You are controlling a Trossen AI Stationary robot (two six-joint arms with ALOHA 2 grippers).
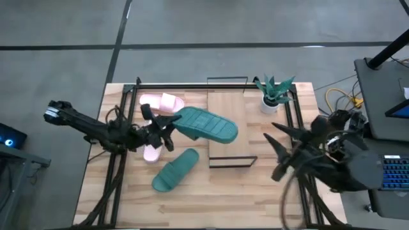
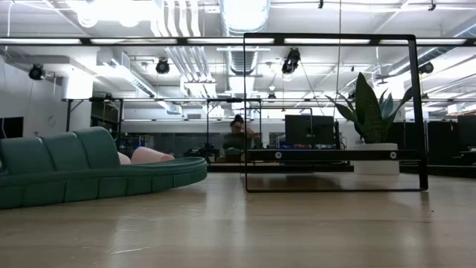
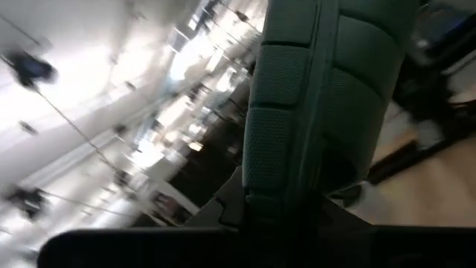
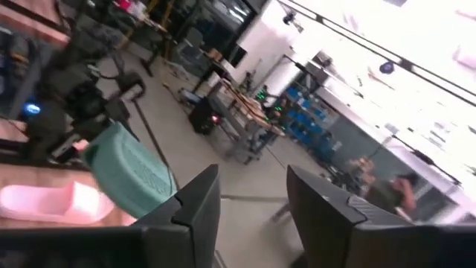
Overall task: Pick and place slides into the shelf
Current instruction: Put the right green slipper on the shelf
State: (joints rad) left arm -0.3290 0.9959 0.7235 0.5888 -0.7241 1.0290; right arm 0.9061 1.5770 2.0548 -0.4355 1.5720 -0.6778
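Observation:
My left gripper (image 1: 166, 131) is shut on one teal slide (image 1: 206, 124), which reaches toward the table's right, over the left edge of the shelf's wood plank (image 1: 227, 128). The left wrist view shows that slide's ribbed surface (image 3: 320, 97) close up. A second teal slide (image 1: 174, 169) lies flat on the table nearer the front, seen big in the low view (image 2: 82, 171). One pink slide (image 1: 161, 102) lies at the far left, another (image 1: 152, 152) under my left gripper. My right gripper (image 4: 253, 216) is open at the table's right side (image 1: 281, 150), touching nothing. My left gripper pinches the teal slide by its end nearest the arm (image 1: 179, 122), coming level from the table's left, along the slide's length. In the left wrist view the slide (image 3: 282, 171) stands straight out from between the dark fingers. It looks lifted clear, tilted, with its free end over the shelf.
A potted plant (image 1: 275, 94) stands at the far right of the shelf, also seen in the low view (image 2: 372, 119). The shelf's black wire frame (image 2: 335, 186) rises around the plank. Bare tabletop (image 1: 230, 198) lies in front. A person sits far behind (image 2: 238, 134).

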